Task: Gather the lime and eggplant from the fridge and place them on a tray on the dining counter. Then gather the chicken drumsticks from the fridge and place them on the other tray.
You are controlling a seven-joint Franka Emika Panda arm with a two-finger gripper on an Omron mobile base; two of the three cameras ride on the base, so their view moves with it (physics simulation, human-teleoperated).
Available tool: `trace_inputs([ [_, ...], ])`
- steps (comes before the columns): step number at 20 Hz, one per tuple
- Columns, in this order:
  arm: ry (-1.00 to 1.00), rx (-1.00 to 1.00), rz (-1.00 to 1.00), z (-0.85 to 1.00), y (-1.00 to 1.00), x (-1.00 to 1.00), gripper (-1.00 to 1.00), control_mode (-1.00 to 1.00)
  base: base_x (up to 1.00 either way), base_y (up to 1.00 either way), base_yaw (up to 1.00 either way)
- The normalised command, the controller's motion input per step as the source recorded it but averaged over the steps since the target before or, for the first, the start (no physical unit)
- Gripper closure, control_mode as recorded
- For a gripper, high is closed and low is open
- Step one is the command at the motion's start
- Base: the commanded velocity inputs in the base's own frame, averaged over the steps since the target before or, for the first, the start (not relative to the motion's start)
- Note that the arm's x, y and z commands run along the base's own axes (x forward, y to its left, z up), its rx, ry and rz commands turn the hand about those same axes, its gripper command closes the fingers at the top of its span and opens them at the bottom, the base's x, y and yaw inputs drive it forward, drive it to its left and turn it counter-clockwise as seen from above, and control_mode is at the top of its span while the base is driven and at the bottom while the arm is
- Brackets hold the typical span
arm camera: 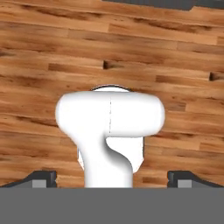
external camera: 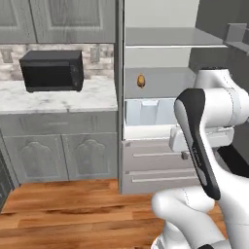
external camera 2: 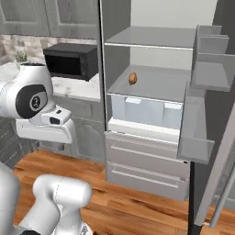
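One small brownish item, probably chicken drumstick [external camera: 141, 80], sitting on fridge shelf [external camera 2: 160, 85] above clear drawer [external camera 2: 144, 112]. Fridge door [external camera 2: 206, 92] standing open. Claw [arm camera: 112, 181] pointing down at wood floor [arm camera: 43, 52], fingers spread wide, gripping nothing. Microwave [external camera: 52, 71] resting on bench [external camera: 58, 99].

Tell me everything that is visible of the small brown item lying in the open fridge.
The small brown rounded item is golden-brown, oval and slightly lumpy, possibly a chicken drumstick, though too small to tell. It rests alone on the grey fridge shelf, near the shelf's left side, above the pale translucent drawers. Nothing else touches it, and the fridge door stands open.
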Motion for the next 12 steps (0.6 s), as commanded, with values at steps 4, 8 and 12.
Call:
trace_inputs([
  [4, 0.00, 0.00, 0.00, 0.00, 0.00, 0.00, -1.00, 1.00, 0.81, 0.01, -0.35],
  [8, 0.00, 0.00, 0.00, 0.00, 0.00, 0.00, -1.00, 1.00, 0.58, 0.08, -0.34],
  [12, 0.00, 0.00, 0.00, 0.00, 0.00, 0.00, -1.00, 1.00, 0.46, 0.11, -0.18],
])
